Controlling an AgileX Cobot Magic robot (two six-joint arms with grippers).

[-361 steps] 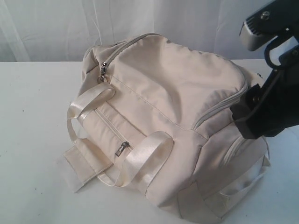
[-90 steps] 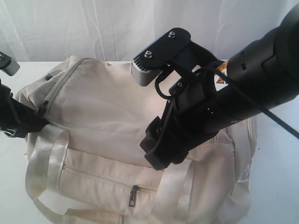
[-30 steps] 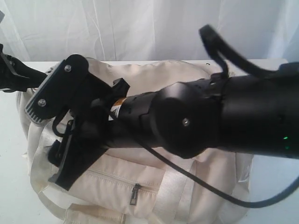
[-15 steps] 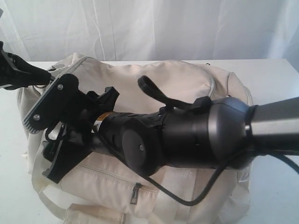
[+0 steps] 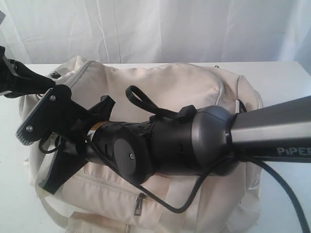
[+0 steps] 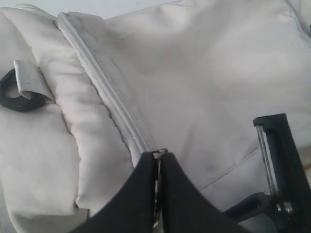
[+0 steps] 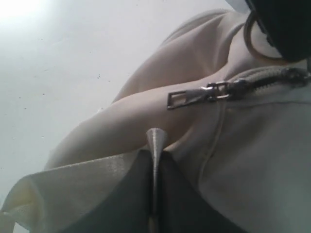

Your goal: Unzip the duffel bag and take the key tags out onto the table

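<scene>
The cream duffel bag [image 5: 170, 82] lies on the white table [image 5: 284, 77], its top zip closed. My left gripper [image 6: 158, 156] is shut on the metal zip pull [image 6: 159, 151] at the end of the top zip [image 6: 102, 87], at the bag's left end [image 5: 46, 83]. My right arm reaches across the bag to its left front. There my right gripper [image 7: 155, 153] is shut on a fold of pale webbing strap [image 7: 156, 137], just below a second silver zip pull [image 7: 192, 97]. The key tags are hidden.
A white curtain [image 5: 155, 29] hangs behind the table. The thick right arm [image 5: 194, 145] and its cable cover much of the bag's front. A front pocket pull [image 5: 138, 204] hangs low. A black ring [image 6: 17, 94] sits on the bag's end.
My right gripper has shut on the webbing strap and its arm has slid a little lower and further left. The left gripper has closed on the zip pull.
</scene>
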